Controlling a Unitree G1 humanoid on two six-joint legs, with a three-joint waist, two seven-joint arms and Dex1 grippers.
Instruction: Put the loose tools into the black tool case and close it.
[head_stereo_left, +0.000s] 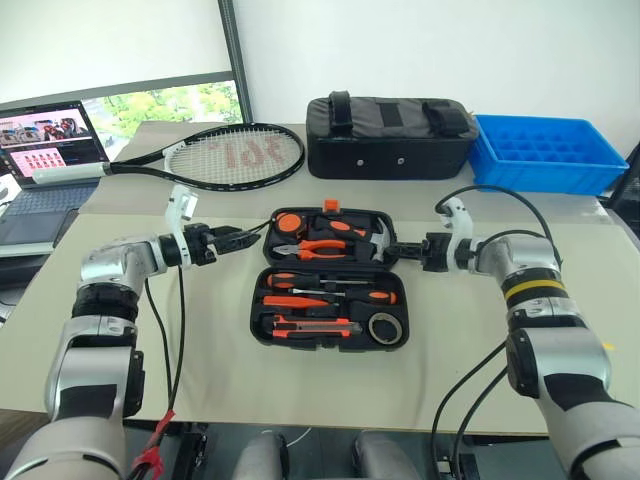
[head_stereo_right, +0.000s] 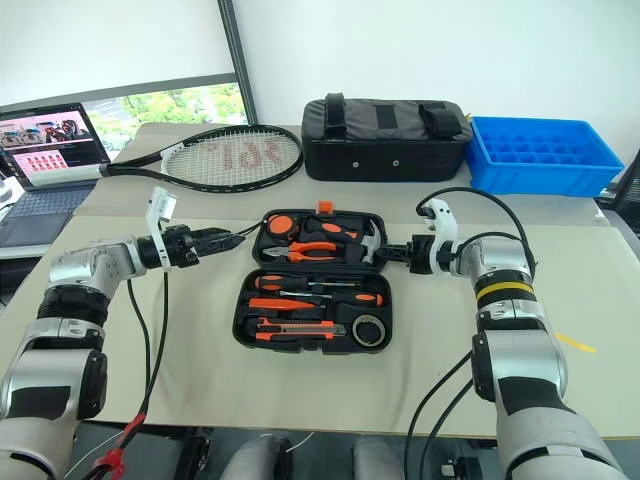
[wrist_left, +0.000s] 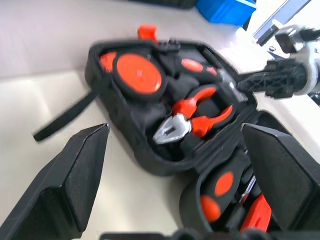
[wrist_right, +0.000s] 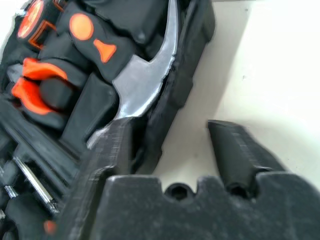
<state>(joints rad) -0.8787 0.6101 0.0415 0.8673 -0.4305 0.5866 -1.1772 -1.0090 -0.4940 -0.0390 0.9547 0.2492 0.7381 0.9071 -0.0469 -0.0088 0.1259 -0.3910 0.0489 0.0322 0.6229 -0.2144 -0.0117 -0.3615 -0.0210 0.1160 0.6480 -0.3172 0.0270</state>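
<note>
Nearest the camera, the black tool case (head_stereo_left: 330, 278) lies open flat on the pale table (head_stereo_left: 220, 370), its 2 halves hinged across the middle. In the near half sit 2 orange-and-black screwdrivers (head_stereo_left: 325, 297), an orange-black utility knife (head_stereo_left: 312, 326) along the front edge, and a small dark tape roll (head_stereo_left: 384, 326) at the near right corner. In the far half lie orange-handled pliers (head_stereo_left: 318, 245), a round orange tape measure (head_stereo_left: 289, 222) at the far left, and a hammer with a bright curved steel head (wrist_right: 145, 85) along the right side. A small orange latch (head_stereo_left: 331, 205) stands up from the far rim.

At the case's left, the left gripper (head_stereo_left: 250, 240) is level with the far half and just off its left edge, apart from it; in the left wrist view its 2 black fingers (wrist_left: 65, 185) stand spread wide. At the case's right, the right gripper (head_stereo_left: 390, 251) is at the far half's right rim. In the right wrist view 1 finger (wrist_right: 112, 150) lies against the rim by the hammer head and the other (wrist_right: 240, 145) hangs over bare table outside, so the jaws are partly apart and straddle the edge; whether they pinch it I cannot tell.

Beyond the case lie a tennis racket (head_stereo_left: 235, 155), a black fabric bag (head_stereo_left: 390, 135) and a blue plastic tray (head_stereo_left: 545, 150). A laptop (head_stereo_left: 45, 150) stands at the far left.
</note>
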